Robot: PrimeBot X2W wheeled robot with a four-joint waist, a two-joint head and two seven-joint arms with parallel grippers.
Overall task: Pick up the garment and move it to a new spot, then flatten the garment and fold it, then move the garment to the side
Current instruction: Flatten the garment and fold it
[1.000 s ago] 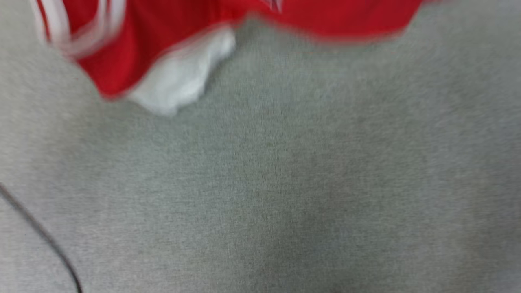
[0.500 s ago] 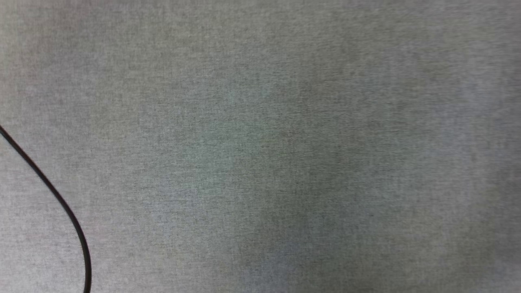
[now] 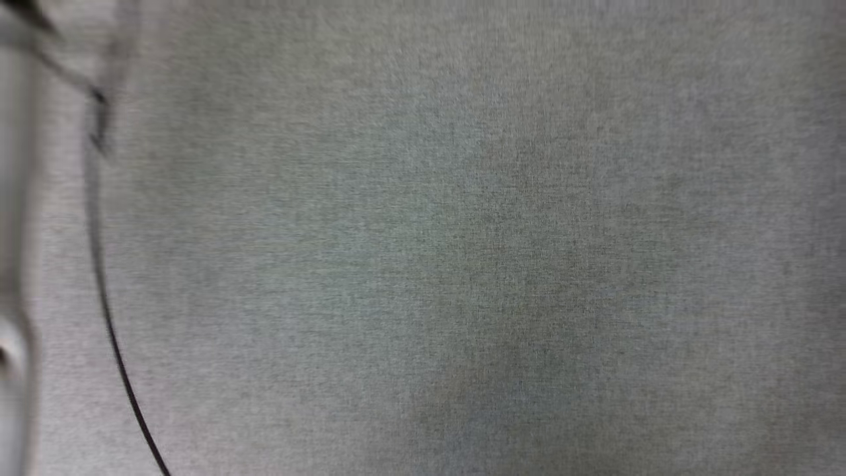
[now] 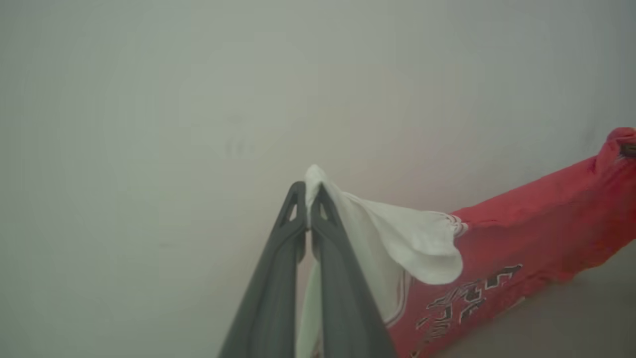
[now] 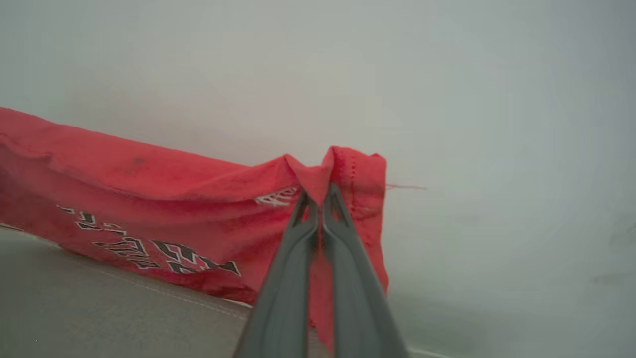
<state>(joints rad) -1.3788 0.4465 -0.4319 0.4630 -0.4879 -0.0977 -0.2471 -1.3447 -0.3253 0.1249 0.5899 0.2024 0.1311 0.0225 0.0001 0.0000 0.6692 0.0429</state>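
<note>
Heads up: your left gripper (image 4: 308,194) is pinched shut on just the sleeve tip (image 4: 314,175) and the right gripper (image 5: 320,196) on a red corner (image 5: 358,169), shirt (image 4: 521,248) hanging between them, so a fast swing could slip either pinch.

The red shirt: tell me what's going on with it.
Both arms have the garment. The left gripper is shut on its white sleeve, and the right gripper is shut on a red corner of it, so the garment hangs spread between them with its black lettering showing. The head view looks down at a grey surface with a black cable near its left side.
</note>
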